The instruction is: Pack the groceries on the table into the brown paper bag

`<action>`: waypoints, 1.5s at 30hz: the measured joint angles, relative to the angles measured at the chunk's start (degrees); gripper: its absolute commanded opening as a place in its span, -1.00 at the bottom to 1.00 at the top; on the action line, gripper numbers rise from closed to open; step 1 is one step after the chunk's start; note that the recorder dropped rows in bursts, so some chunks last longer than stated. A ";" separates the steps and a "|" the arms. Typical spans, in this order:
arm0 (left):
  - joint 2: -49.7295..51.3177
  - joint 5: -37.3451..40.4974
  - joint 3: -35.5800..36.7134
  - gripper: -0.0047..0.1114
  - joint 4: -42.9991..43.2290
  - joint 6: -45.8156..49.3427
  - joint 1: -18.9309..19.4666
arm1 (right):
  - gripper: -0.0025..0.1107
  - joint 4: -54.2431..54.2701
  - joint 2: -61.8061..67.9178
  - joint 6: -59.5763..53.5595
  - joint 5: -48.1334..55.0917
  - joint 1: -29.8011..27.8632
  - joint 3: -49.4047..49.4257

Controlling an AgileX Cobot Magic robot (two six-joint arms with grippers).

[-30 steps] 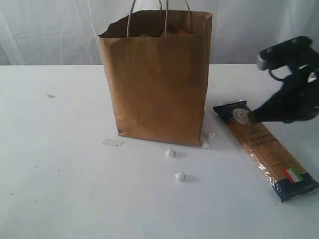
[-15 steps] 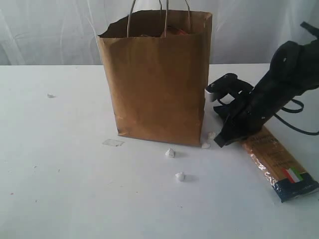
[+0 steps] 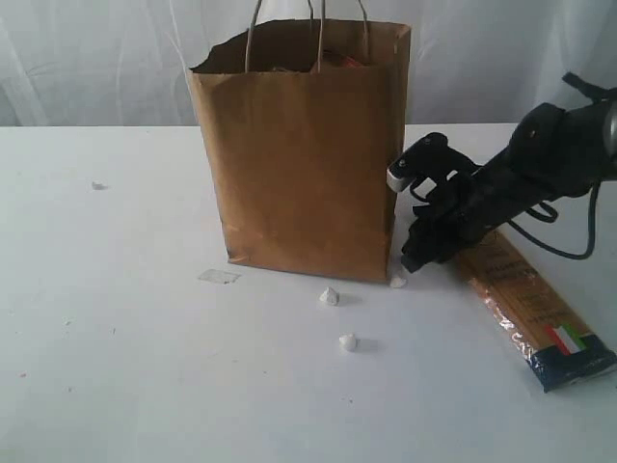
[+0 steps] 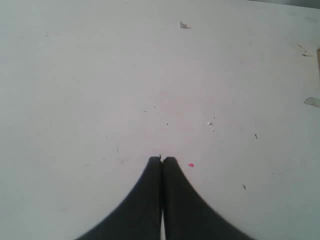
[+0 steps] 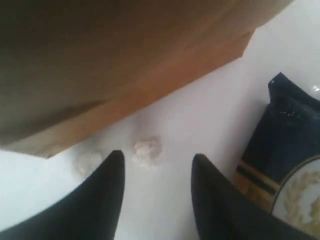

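- Exterior view: the paper bag (image 3: pixel 304 164) stands upright on the table (image 3: pixel 125 338) with its string handles (image 3: pixel 310 29) raised. A sliver of something orange-red shows over the ragged rim (the rest of the contents are hidden).
- The right gripper (image 3: pixel 409 260) is low at the bag's right bottom corner, tip near the table and next to a white crumb (image 3: pixel 398 281). I cannot tell from here how wide it stands.
- The spaghetti packet (image 3: pixel 528 301) lies flat on the table to the right of the bag, on a slant. Its near end is dark blue with a small flag, and the arm covers its far end.
- Left wrist view: the left gripper (image 4: pixel 161 161) has its fingers pressed together, holding nothing, over the speckled table (image 4: pixel 100 75).
- Right wrist view: the right gripper (image 5: pixel 157 172) has its fingers apart with nothing clamped. A crumb (image 5: pixel 147 151) lies just ahead of the gap.
- The bag's bottom edge (image 5: pixel 125 65) is close in front. The packet's dark end (image 5: pixel 287 150) (with a round pasta emblem) sits just beside one finger. I cannot tell whether they touch.
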 measured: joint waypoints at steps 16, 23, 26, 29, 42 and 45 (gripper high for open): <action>0.00 0.00 0.00 -0.92 0.00 0.00 0.00 | -0.51 7.47 4.09 -4.70 -2.08 0.00 -0.21; 0.00 0.00 0.00 -0.92 0.00 0.00 0.00 | -0.96 7.84 4.09 -4.70 -0.35 0.00 -0.21; 0.00 0.00 0.00 -0.92 0.00 0.00 0.00 | -0.96 7.84 4.09 -4.70 1.28 0.00 -0.21; 0.00 0.00 0.00 -0.92 0.00 0.00 0.00 | -0.96 7.84 3.54 -4.56 4.12 0.00 -0.21; 0.00 0.00 0.00 -0.92 0.00 0.00 0.00 | -0.96 -13.76 -8.47 22.62 15.58 0.02 5.79; 0.00 0.00 0.00 -0.92 0.00 0.00 0.00 | -0.96 -13.01 -14.82 23.33 19.71 0.02 8.39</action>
